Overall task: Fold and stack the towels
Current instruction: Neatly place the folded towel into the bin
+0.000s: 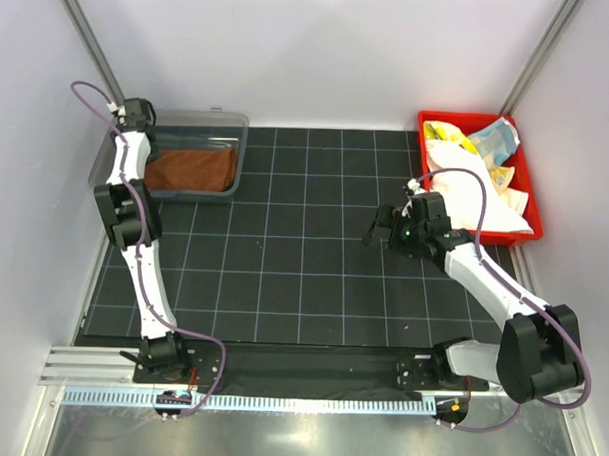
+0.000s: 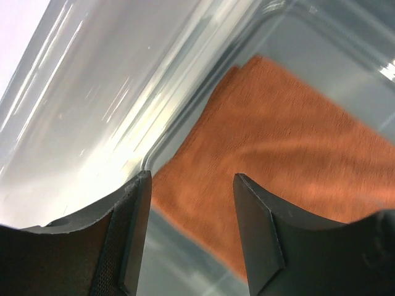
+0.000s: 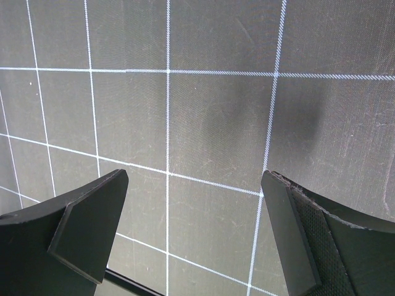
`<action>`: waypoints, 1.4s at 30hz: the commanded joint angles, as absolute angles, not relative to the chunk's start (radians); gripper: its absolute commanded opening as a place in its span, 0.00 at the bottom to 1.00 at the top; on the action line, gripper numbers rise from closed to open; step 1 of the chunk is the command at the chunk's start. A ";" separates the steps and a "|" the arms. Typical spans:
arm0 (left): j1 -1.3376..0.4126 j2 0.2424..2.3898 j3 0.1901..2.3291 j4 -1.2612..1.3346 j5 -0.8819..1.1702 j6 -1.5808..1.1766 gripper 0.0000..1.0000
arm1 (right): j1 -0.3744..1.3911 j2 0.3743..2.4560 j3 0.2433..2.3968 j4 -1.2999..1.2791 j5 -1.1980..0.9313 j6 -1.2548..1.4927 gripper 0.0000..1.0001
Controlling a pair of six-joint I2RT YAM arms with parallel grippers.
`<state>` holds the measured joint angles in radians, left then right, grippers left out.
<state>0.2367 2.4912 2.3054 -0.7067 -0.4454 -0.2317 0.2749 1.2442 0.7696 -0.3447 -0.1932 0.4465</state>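
Grey bin (image 1: 228,120): far left corner of the table, holding one rust-brown towel (image 2: 290,142)
Red bin (image 1: 527,191): far right corner, holding a large white towel (image 1: 476,199), a pale yellow patterned towel (image 1: 448,135) and a light-blue towel (image 1: 498,140), heaped loosely
Rust-brown towel: folded flat into a neat rectangle, lying in the near part of the grey bin, bare bin floor beyond it
Left gripper (image 2: 191,179): released, jaws apart above the towel's edge, nothing between them
Right gripper (image 3: 194,176): spread wide above the mat (image 1: 302,288), grasping nothing
Edges: the towel's left corner sits close to the bin's wall; the left gripper hangs over the bin's left side
Room: the black grid mat stretches between the two bins; the right gripper hovers over its right side, near the red bin
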 commanded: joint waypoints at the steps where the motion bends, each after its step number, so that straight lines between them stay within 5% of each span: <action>1: 0.236 2.342 2.237 -0.684 -0.464 -0.264 0.59 | 0.276 1.232 0.802 -0.321 -0.196 0.431 1.00; 8: 0.236 2.422 2.310 -0.808 -0.399 -0.242 0.46 | 0.276 1.220 0.804 -0.313 -0.212 0.433 0.99; 15: 0.236 2.519 2.367 -0.854 -0.399 -0.210 0.19 | 0.276 1.224 0.801 -0.307 -0.203 0.430 1.00; 28: 0.235 2.576 2.375 -0.750 -0.650 -0.215 0.17 | 0.276 1.256 0.816 -0.313 -0.183 0.430 1.00; 32: 0.219 2.478 2.359 -0.756 -0.514 -0.270 0.28 | 0.275 1.250 0.845 -0.307 -0.155 0.440 1.00; 36: 0.169 2.297 2.297 -0.752 -0.348 -0.293 0.54 | 0.276 1.267 0.963 -0.339 -0.057 0.474 1.00; 42: 0.051 1.982 2.150 -0.836 -0.307 -0.371 0.70 | 0.212 1.385 1.216 -0.431 0.149 0.483 1.00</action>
<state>0.1093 2.1979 2.2024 -0.8085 -0.3725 -0.3054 0.2596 1.3384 1.0973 -0.3981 0.0170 0.4706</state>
